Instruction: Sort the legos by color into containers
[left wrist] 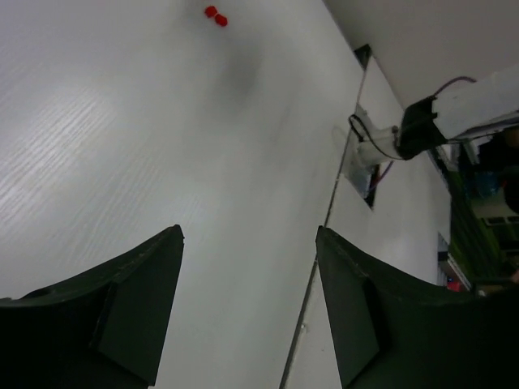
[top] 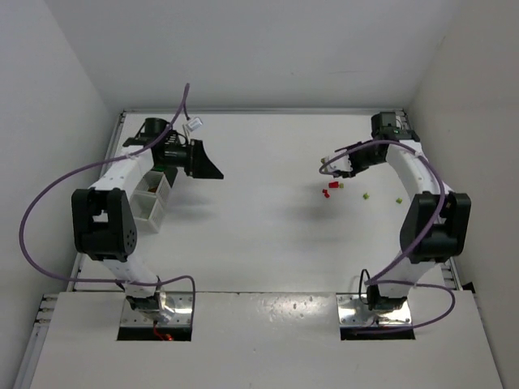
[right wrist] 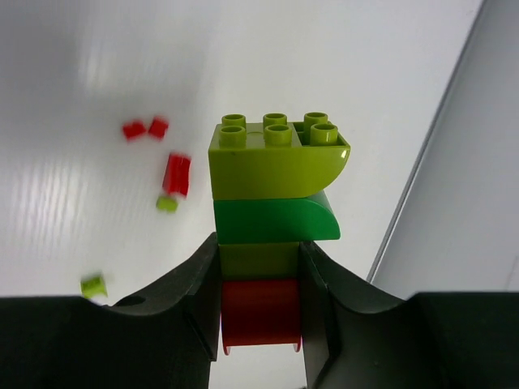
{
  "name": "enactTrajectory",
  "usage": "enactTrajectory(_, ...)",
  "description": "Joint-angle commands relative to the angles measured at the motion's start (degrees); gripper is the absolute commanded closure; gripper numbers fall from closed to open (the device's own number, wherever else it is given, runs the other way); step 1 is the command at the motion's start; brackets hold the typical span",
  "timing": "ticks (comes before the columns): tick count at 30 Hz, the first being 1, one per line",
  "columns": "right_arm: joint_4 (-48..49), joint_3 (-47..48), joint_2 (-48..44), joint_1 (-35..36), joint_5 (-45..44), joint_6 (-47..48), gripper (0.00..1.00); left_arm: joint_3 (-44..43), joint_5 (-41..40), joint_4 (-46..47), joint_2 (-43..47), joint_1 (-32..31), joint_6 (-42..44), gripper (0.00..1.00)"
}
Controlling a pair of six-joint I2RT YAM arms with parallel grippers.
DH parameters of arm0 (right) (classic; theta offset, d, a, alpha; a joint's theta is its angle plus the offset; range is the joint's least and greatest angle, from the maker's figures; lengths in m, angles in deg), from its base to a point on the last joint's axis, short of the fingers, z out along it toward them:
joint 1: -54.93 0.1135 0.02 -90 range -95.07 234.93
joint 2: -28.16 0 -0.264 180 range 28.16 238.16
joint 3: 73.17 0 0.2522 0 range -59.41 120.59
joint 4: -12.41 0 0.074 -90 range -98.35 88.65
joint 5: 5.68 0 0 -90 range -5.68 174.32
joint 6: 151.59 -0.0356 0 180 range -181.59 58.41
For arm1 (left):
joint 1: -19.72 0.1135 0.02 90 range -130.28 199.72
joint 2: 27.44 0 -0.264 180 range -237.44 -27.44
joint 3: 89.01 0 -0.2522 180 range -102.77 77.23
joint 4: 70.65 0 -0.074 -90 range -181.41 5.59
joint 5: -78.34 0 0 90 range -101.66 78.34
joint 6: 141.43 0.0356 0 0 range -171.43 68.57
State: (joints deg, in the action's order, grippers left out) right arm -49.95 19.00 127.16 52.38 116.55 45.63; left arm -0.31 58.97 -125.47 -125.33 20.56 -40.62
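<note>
My right gripper (right wrist: 259, 243) is shut on a stack of legos (right wrist: 276, 162): a lime studded brick on top, a green one under it, then lime and red pieces between the fingers. The stack hangs above the table. Below it lie loose legos: small red ones (right wrist: 146, 128), a longer red one (right wrist: 176, 173) and lime bits (right wrist: 93, 285). From above, my right gripper (top: 342, 173) is over the red legos (top: 328, 193). My left gripper (left wrist: 249, 235) is open and empty, hovering beside the containers (top: 148, 212) at the left, partly hidden by the arm.
Two lime legos (top: 366, 195) (top: 399, 200) lie right of the red ones. Two red pieces (left wrist: 216, 15) show far off in the left wrist view. The right arm's metal base plate (top: 357, 312) sits at the near edge, and walls close in the table.
</note>
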Motion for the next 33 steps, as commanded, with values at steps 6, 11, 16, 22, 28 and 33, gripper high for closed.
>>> enactTrajectory(6,12.5,-6.0,-9.3,11.2,12.3,-39.8,1.0,14.9,-14.3,22.1,15.2,-2.3,-28.0,0.25)
enactTrajectory(11,21.4,-9.3,-12.1,17.5,11.5,-62.0,1.0,16.8,-7.2,22.1,15.1,-2.3,-33.3,0.2)
enactTrajectory(16,27.7,-11.4,-12.1,24.2,8.0,-73.1,1.0,14.9,-2.4,22.1,10.7,-3.0,-35.2,0.2)
enactTrajectory(22,27.0,-9.4,-9.4,29.3,4.1,-75.2,1.0,10.4,-6.1,22.1,7.3,-7.1,-34.5,0.2)
enactTrajectory(28,26.3,-7.2,-8.1,32.6,-2.4,-74.7,1.0,7.8,-4.2,22.1,5.2,-9.2,-33.8,0.2)
enactTrajectory(33,24.4,-3.9,-6.1,35.5,-4.6,-75.3,1.0,7.8,-7.7,22.1,4.1,-12.1,-33.8,0.22)
